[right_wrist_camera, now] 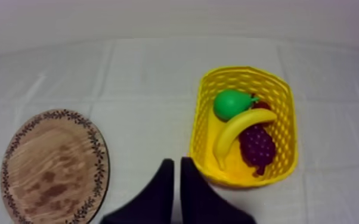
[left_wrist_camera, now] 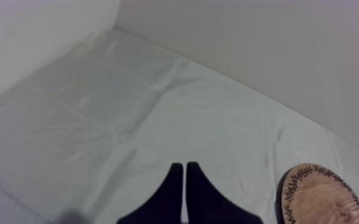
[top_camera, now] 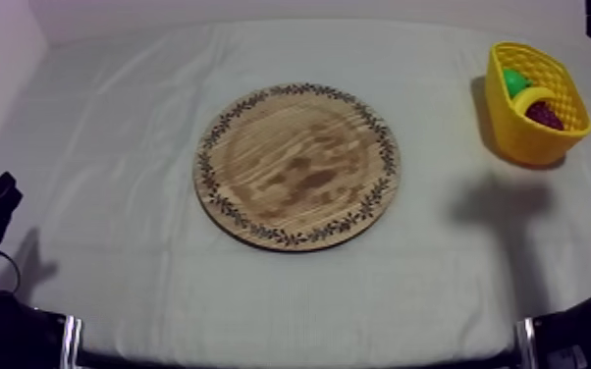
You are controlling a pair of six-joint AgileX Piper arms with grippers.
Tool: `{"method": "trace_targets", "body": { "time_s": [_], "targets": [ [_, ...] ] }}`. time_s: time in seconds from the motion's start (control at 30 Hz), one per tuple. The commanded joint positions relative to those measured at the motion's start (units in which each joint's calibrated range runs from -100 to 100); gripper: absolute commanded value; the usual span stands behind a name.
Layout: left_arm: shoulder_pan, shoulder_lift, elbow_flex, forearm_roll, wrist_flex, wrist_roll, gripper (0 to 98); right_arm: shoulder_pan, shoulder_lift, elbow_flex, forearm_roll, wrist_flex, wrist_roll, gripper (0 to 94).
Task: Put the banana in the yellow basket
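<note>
Two narrow, empty: left end effector (left_wrist_camera: 184, 167), right end effector (right_wrist_camera: 176, 162); basket (right_wrist_camera: 290, 122) banana (right_wrist_camera: 237, 132) overlaps grapes (right_wrist_camera: 258, 149).

- The banana (right_wrist_camera: 238, 132), a curved yellow toy, lies inside the yellow basket (top_camera: 520, 137), slanting across its floor with its arch turned upward.
- The yellow basket, an open-weave plastic tub, stands upright at the upper right of the top view, well apart from the board.
- The wooden board (top_camera: 297, 167), round, pale-grained and ringed by a dark leaf pattern, lies flat and bare at centre frame.
</note>
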Motion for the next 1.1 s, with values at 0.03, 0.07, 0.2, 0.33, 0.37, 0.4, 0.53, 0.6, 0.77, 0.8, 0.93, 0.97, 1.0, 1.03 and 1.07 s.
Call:
{"method": "trace_targets", "body": {
  "time_s": [0.03,0.07,0.2,0.33,0.37,0.4,0.53,0.6,0.77,0.8,0.93,0.97,1.0,1.03,1.07],
  "targets": [
    [0.0,0.0,0.0,-0.02,0.0,0.0,0.1,-1.7,-8.9,11.8,0.9,-3.9,-0.8,0.7],
    [0.0,0.0,0.0,-0.02,0.0,0.0,0.1,-2.0,-10.7,14.6,1.1,-5.1,-0.9,0.6],
    [0.0,0.0,0.0,-0.02,0.0,0.0,0.1,-2.5,-17.3,26.1,1.9,-10.6,-1.4,0.3],
    [0.0,0.0,0.0,-0.02,0.0,0.0,0.1,-2.1,-22.4,37.7,2.9,-18.2,-2.2,0.3],
    [0.0,0.0,0.0,-0.02,0.0,0.0,0.1,-1.9,-23.8,40.6,3.1,-20.4,-2.2,0.3],
    [0.0,0.0,0.0,-0.02,0.0,0.0,0.1,-1.7,-25.1,43.5,3.3,-22.7,-2.2,0.3],
    [0.0,0.0,0.0,-0.02,0.0,0.0,0.1,-0.8,-31.0,54.0,3.4,-29.8,-1.1,0.2],
    [0.0,0.0,0.0,-0.02,0.0,0.0,0.1,-0.3,-34.3,57.4,2.7,-30.8,0.1,0.2],
    [0.0,0.0,0.0,-0.02,0.0,0.0,0.1,0.2,-40.9,60.6,-0.7,-29.1,2.4,0.2],
    [0.0,0.0,0.0,-0.02,0.0,0.0,0.1,0.1,-41.9,60.8,-1.8,-28.6,3.3,0.2],
    [0.0,0.0,0.0,-0.02,0.0,0.0,0.1,0.2,-44.8,61.2,-5.4,-27.6,9.8,0.2],
    [0.0,0.0,0.0,-0.02,0.0,0.0,0.1,0.2,-45.4,61.3,-5.8,-27.7,11.1,0.3],
    [0.0,0.0,0.0,-0.02,0.0,0.0,0.1,0.1,-46.1,61.4,-6.0,-27.9,12.1,0.3],
    [0.0,0.0,0.0,-0.02,0.0,0.0,0.1,-0.1,-46.7,61.4,-6.2,-28.1,12.7,0.3],
    [0.0,0.0,0.0,-0.02,0.0,0.0,0.1,-0.2,-47.4,61.5,-6.4,-28.3,13.1,0.3]
  ]
}}
